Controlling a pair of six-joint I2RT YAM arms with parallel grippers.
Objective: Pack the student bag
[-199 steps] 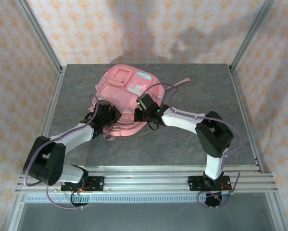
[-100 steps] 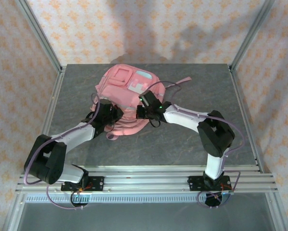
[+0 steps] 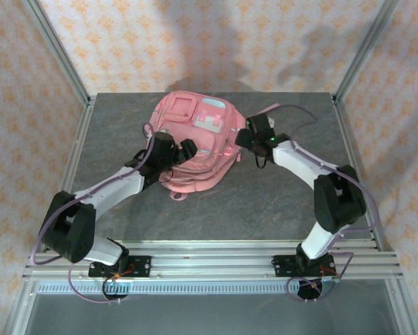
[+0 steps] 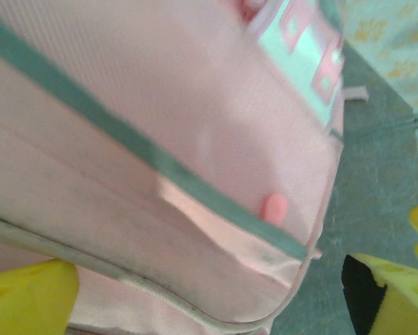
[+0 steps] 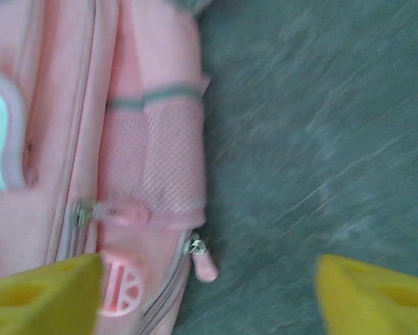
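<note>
Well, pink student bag [image 3: 203, 169] front-up on table [image 3: 278, 202]; grey stripe [image 4: 125, 139], light-blue patch [image 3: 212, 114].

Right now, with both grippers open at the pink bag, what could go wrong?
The right gripper sits by a loose zip pull; closing there might catch it and tug the student bag sideways. The left gripper hovers over smooth fabric, so a pinch could slip or bunch cloth.

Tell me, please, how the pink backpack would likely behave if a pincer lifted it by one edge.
The pink backpack is creased soft fabric, so it would probably sag and fold rather than hold its shape. It lies flat and broad on the table, so a push should slide it, not tip it. Its loose zipper pull may snag.
</note>
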